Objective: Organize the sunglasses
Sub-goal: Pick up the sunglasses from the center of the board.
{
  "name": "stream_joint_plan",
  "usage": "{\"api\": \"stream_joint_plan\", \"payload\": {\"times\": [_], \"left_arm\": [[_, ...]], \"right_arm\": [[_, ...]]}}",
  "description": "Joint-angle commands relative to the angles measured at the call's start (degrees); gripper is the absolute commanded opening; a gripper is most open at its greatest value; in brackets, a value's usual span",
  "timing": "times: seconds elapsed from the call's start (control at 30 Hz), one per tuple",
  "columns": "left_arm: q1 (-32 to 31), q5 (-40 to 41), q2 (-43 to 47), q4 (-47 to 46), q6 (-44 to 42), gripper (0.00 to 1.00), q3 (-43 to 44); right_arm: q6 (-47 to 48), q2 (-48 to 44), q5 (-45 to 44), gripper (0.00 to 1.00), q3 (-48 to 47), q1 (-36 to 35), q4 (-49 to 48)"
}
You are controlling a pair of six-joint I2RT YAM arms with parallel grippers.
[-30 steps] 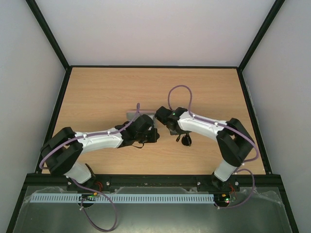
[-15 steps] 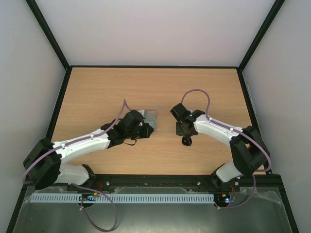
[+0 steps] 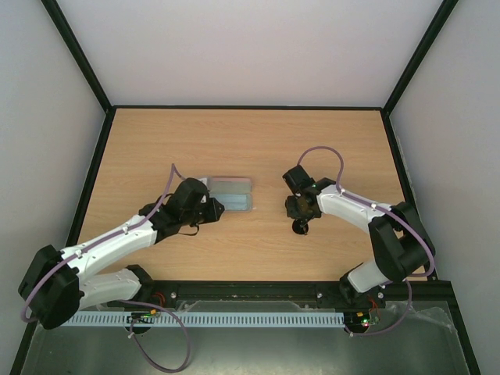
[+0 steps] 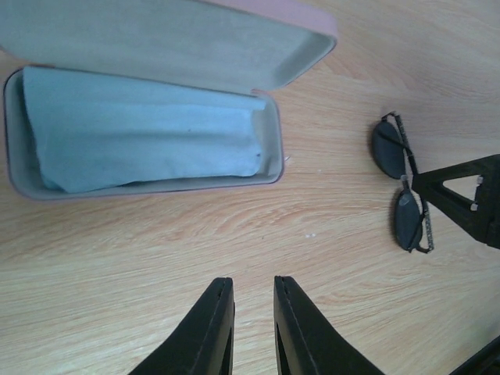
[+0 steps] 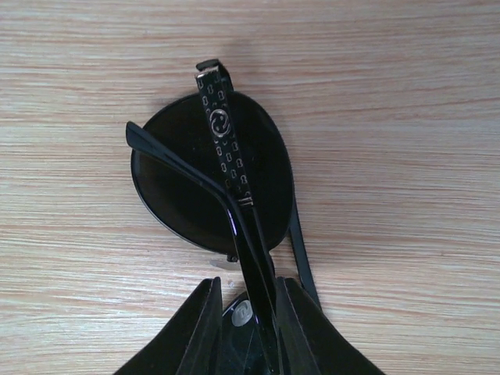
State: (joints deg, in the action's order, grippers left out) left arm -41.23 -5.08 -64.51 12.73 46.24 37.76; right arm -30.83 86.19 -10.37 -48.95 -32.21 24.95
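Note:
The sunglasses (image 3: pixel 299 226) lie folded on the wood, right of centre, dark oval lenses down (image 5: pixel 211 172). My right gripper (image 3: pixel 299 211) stands over them. Its fingers straddle the folded black arms (image 5: pixel 248 285); the right finger touches an arm and a gap shows at the left finger. In the left wrist view the sunglasses (image 4: pixel 400 187) lie right of the pinkish case (image 4: pixel 156 191), which is open with the light blue cloth (image 4: pixel 141 133) inside. My left gripper (image 3: pixel 217 207) hovers just left of the case, fingers a little apart with nothing between them (image 4: pixel 254 285).
The case lid (image 4: pixel 195 47) lies folded back on the far side. A black frame borders the table (image 3: pixel 156 141), with white walls beyond. The right gripper's finger (image 4: pixel 461 195) shows beside the sunglasses' bridge.
My left gripper has drawn back leftwards from the case, which now lies open and uncovered. My right gripper moved a little right to just above the sunglasses, which have not moved.

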Motion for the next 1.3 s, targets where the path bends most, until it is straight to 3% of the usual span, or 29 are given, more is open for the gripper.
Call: {"api": "stream_joint_plan", "payload": {"times": [0.0,0.23,0.63,0.83,1.0,1.27], "left_arm": [[0.8,-0.8,1.3,1.3,-0.7,0.18,-1.9],[0.9,-0.9,1.1,0.8,-0.7,0.18,-2.1],[1.0,-1.1,0.6,0.3,-0.7,0.18,-2.1],[1.1,-1.2,-0.4,-0.4,-0.7,0.18,-1.9],[1.5,-0.9,-1.4,-1.1,-0.5,0.18,-2.0],[1.6,1.4,1.7,-1.9,3.1,0.18,-5.9]], "right_arm": [[0.6,0.2,1.6,0.2,2.0,0.1,-0.6],[0.5,1.7,1.0,0.11,2.1,0.1,-1.5],[0.7,3.0,-0.9,0.15,2.0,0.1,-1.1],[0.9,3.9,-0.9,0.12,2.1,0.1,-1.5],[0.9,3.3,-0.7,0.02,2.0,0.1,-1.8],[1.3,0.0,-1.1,0.01,0.8,0.1,-0.5]]}}
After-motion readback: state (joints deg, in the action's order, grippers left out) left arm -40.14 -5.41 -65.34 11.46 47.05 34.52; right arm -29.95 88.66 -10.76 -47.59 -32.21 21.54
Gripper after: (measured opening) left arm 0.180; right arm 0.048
